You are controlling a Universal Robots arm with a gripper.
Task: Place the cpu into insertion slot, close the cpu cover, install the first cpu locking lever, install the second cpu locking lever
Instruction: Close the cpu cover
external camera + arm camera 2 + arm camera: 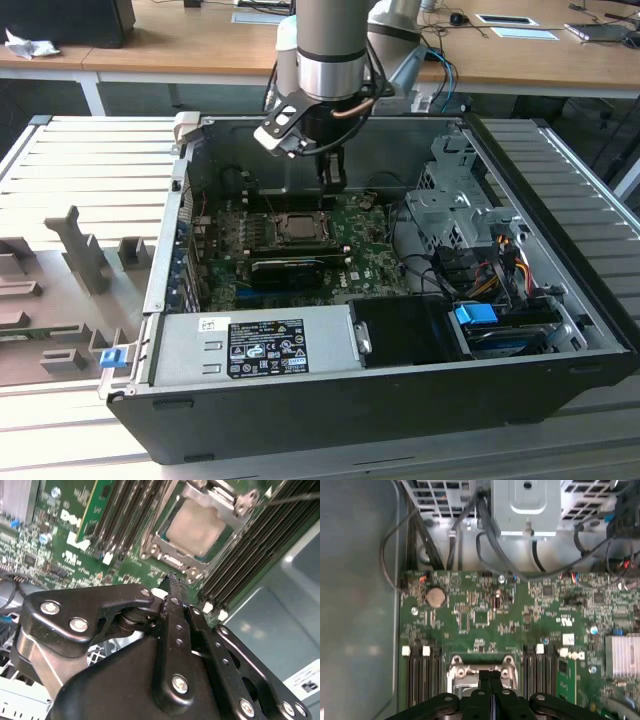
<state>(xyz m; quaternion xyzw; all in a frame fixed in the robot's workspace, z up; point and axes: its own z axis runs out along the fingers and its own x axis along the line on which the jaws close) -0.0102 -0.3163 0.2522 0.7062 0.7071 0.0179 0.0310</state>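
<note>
Peeking into an open desktop case (300,415) parked on a slatted metal worktop (90,160). Got the tool (333,182) hanging low over the green motherboard (370,265), just on the far side of the socket in the exterior view. Fingers (484,681) pressed together in both wrist views, nothing pinched between them, tips hovering just beside the silver bracket. Can see the cpu (200,525) seated flat in the insertion slot (172,560), with the cpu cover (161,530) lying down around it. Also spotting black memory slots (127,515) flanking the socket and a grey power supply (250,345) along the case's near wall.
</note>
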